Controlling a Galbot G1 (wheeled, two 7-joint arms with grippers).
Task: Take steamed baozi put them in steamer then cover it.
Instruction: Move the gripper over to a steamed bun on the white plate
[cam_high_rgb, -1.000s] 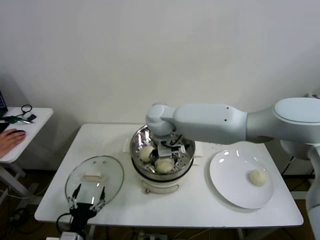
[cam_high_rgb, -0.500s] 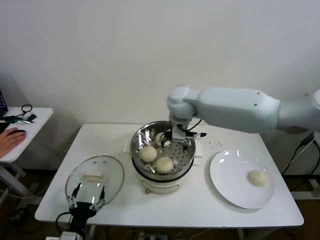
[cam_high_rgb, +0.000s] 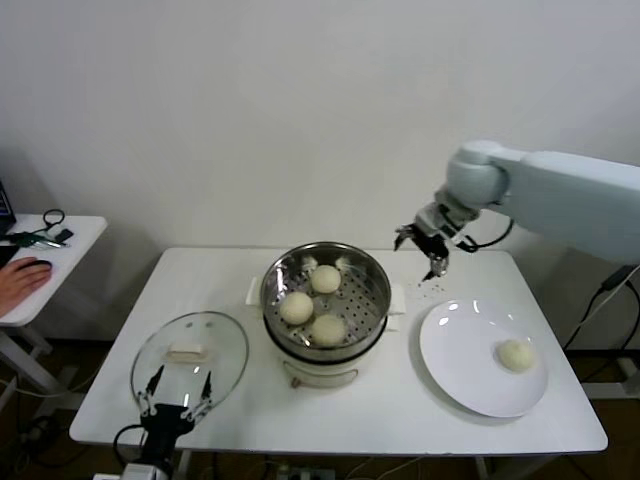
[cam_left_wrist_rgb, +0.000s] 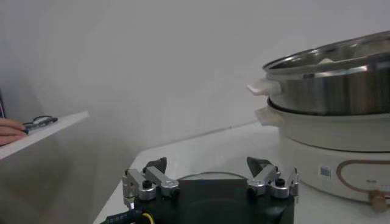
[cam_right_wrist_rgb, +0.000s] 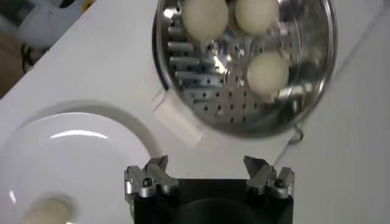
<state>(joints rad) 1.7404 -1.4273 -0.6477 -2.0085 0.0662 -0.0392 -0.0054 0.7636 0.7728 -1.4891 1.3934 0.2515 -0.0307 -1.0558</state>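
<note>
The steel steamer (cam_high_rgb: 372, 290) stands mid-table on its white base and holds three cream baozi (cam_high_rgb: 325, 279) on the perforated tray; it also shows in the right wrist view (cam_right_wrist_rgb: 317, 73) with the buns (cam_right_wrist_rgb: 268, 71). A fourth baozi (cam_high_rgb: 515, 354) lies on the white plate (cam_high_rgb: 460, 350) at the right. My right gripper (cam_high_rgb: 424, 247) is open and empty, in the air between steamer and plate. The glass cover (cam_high_rgb: 190, 352) with its cream handle lies flat at the front left. My left gripper (cam_high_rgb: 175, 398) is open and empty, parked at the cover's near edge.
A small side table (cam_high_rgb: 60, 250) with a person's hand and cables stands at the far left. The steamer's white side handle (cam_left_wrist_rgb: 263, 87) and base (cam_left_wrist_rgb: 329, 158) rise close to my left gripper (cam_left_wrist_rgb: 208, 176).
My right gripper has let go of a baozi in the steamer, risen out of it and swung right towards the plate. The steamer now holds three buns. The left arm has not moved.
</note>
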